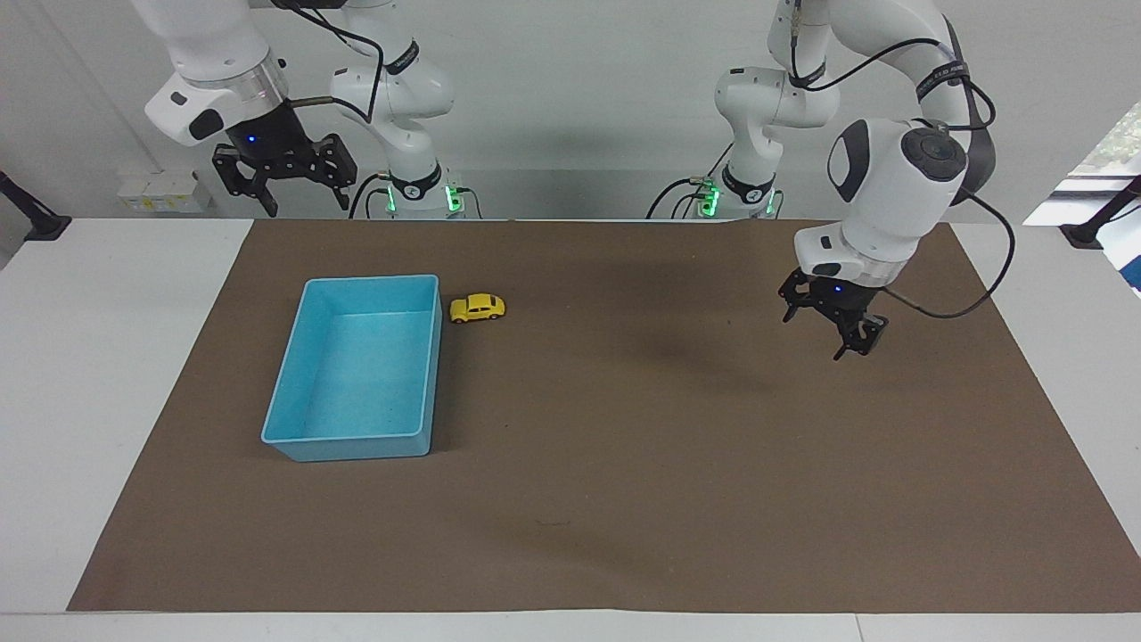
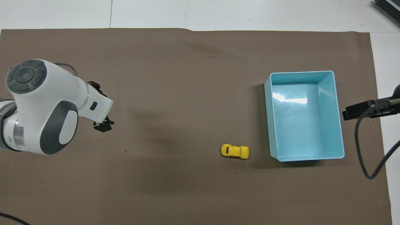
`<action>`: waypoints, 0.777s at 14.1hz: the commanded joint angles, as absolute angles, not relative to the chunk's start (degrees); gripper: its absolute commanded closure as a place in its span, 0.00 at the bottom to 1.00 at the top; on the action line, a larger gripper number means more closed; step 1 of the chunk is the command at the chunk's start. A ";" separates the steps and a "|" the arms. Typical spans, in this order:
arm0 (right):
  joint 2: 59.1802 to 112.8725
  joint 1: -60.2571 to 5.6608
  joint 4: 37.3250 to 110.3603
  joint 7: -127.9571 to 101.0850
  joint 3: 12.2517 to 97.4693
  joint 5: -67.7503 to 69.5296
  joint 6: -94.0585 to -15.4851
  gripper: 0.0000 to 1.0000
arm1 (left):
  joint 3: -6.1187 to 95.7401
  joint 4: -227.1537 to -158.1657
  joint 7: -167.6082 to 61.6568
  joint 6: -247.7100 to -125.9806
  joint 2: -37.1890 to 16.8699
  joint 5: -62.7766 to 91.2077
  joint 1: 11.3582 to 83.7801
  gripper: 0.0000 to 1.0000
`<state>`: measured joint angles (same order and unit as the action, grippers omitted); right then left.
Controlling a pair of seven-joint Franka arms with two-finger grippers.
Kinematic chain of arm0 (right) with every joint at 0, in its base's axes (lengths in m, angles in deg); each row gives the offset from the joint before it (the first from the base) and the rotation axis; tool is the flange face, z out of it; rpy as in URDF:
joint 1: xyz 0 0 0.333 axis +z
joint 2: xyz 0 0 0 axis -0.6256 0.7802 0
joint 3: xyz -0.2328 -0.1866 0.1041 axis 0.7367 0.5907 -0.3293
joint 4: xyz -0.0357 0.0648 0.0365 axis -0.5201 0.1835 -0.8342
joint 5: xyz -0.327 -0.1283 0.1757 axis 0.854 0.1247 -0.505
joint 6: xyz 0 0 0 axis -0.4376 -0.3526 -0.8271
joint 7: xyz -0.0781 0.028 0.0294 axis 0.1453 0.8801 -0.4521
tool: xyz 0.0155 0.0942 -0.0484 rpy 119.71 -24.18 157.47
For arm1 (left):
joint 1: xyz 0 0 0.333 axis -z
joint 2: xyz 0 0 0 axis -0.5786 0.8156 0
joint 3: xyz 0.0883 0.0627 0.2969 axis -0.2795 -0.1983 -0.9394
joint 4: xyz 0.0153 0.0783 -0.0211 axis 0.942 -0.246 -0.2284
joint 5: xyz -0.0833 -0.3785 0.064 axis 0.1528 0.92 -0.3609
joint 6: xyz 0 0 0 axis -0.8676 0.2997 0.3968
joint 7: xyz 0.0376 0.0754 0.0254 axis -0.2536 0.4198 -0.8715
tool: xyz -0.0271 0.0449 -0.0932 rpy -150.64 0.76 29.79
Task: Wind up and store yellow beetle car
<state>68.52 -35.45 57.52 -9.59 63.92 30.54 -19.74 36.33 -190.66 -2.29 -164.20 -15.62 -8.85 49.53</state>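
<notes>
The yellow beetle car (image 1: 477, 308) stands on the brown mat right beside the blue bin (image 1: 428, 374), by the bin's corner nearer the robots; it also shows in the overhead view (image 2: 235, 151), a small gap from the bin (image 2: 331, 81). My left gripper (image 1: 836, 332) is open and empty, raised over the mat toward the left arm's end, well apart from the car; the overhead view shows only part of it (image 2: 100, 114). My right gripper (image 1: 285, 183) is open and empty, waiting high by the right arm's end of the table.
The brown mat (image 1: 624, 499) covers most of the white table. A cable loops from the left wrist (image 1: 963, 303). The bin holds nothing.
</notes>
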 commanded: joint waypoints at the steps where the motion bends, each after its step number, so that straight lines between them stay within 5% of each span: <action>1: 66.56 -35.74 60.09 -11.06 63.64 29.99 -20.67 0.00 | 36.86 -188.41 -15.96 -162.81 -15.65 -8.90 47.40 0.00; 11: 63.65 -28.98 68.35 -33.78 61.71 29.99 -25.24 0.00 | 36.77 -177.50 -32.26 -145.42 -18.28 -8.90 41.68 0.00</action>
